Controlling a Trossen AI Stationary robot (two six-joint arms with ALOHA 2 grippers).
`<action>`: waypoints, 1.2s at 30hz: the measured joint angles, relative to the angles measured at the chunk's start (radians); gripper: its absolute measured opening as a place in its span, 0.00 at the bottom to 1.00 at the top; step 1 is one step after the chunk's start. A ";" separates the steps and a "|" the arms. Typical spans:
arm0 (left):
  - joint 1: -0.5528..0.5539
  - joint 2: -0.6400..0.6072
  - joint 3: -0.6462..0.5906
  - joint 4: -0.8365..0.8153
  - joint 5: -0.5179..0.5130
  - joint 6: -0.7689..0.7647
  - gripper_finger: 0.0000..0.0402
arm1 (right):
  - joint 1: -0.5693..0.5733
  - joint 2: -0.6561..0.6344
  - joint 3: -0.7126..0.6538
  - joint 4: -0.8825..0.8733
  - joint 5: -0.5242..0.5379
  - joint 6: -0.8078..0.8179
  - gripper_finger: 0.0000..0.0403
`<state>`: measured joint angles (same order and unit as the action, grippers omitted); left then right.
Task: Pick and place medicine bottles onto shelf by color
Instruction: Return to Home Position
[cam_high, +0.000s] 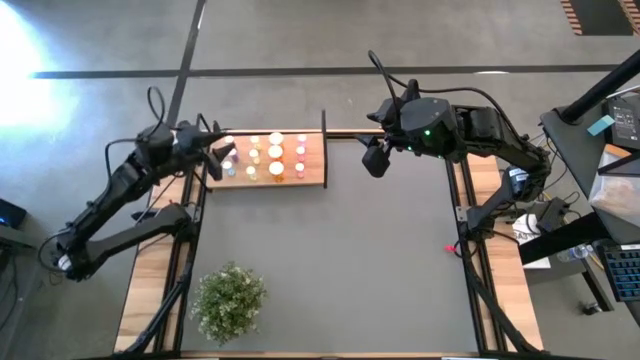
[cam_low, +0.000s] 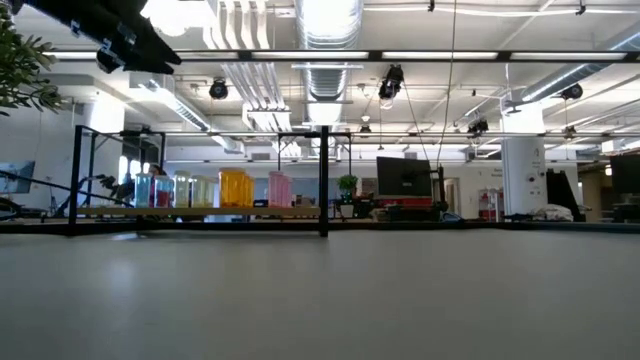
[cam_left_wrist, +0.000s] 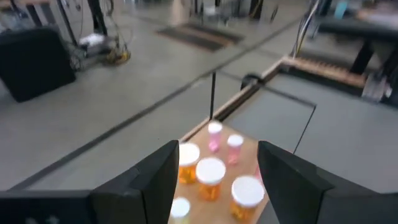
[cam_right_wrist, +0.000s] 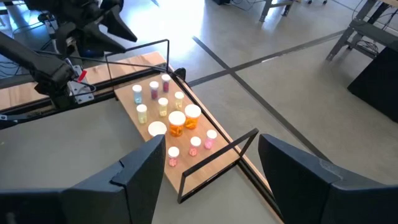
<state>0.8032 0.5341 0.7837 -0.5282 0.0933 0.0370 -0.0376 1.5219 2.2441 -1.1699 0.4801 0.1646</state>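
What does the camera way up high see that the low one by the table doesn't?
Only the high view shows both arms whole: the left gripper at the left end of the shelf, the right gripper a little past its right end. It also shows the whole plant. Only the low view shows the ceiling lights. Both show the shelf with the bottles standing on it.
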 joint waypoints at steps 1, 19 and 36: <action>0.000 -0.020 -0.031 0.034 0.005 -0.015 0.50 | 0.000 0.000 0.000 0.000 0.000 0.000 0.62; 0.000 -0.398 -0.455 0.543 0.082 -0.242 0.50 | 0.000 0.000 0.000 0.000 0.000 0.000 0.62; -0.001 -0.450 -0.714 0.925 0.141 -0.414 0.50 | 0.000 0.000 0.000 0.000 0.000 0.000 0.62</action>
<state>0.8021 0.0841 0.0701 0.3965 0.2344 -0.3771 -0.0379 1.5220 2.2444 -1.1701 0.4801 0.1646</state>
